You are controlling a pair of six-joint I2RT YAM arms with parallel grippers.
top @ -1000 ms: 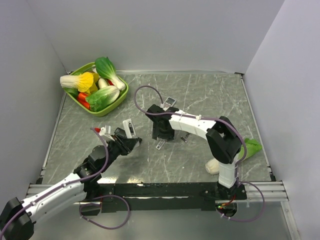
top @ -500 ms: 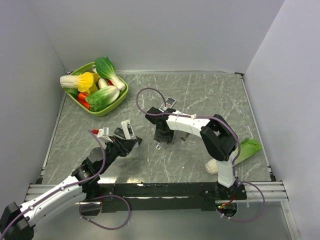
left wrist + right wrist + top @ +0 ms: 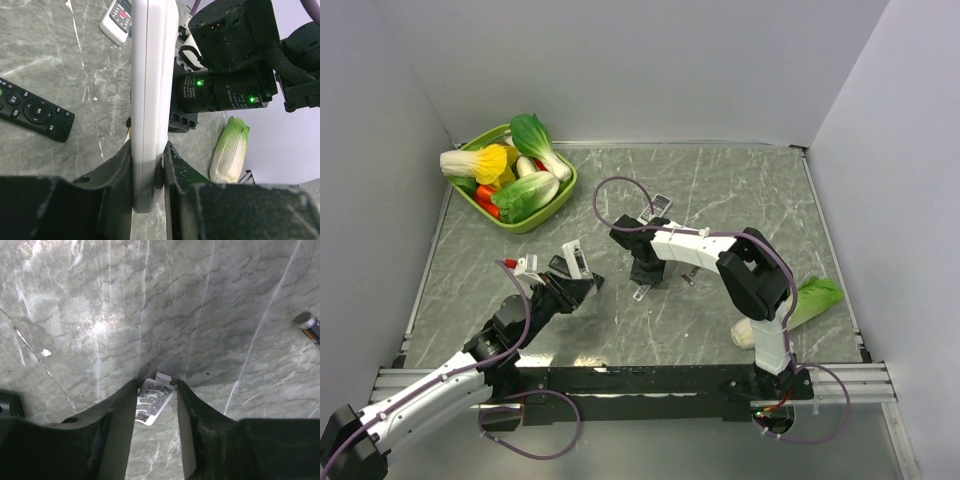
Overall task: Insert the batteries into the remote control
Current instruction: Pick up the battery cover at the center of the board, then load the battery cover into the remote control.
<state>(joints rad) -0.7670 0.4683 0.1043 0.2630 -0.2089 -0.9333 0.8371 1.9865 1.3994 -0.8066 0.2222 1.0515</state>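
Marbled grey tabletop (image 3: pixel 740 190) fills both wrist views, and I work from the jaws outward. My left claw (image 3: pixel 149 165) is clenched on a white remote (image 3: pixel 150 75), held edge-on and standing up through the centre of that frame; I judge it is lifted so that its back can be reached for loading. My right claw (image 3: pixel 156 385) points straight down with a small white labelled tab (image 3: pixel 154 401), perhaps the battery cover, lying between its fingers (image 3: pixel 117 415). I cannot tell whether they pinch it or only bracket it. Out at the right edge of that view lies one battery (image 3: pixel 309 326), dark with a silvery end, well apart from the jaws and not yet in any remote. At the left of the left wrist view a black remote (image 3: pixel 35 111) lies face up, and a second pale remote (image 3: pixel 117 14) sits at the top. A cabbage (image 3: pixel 231 150) lies at lower right, off the work.
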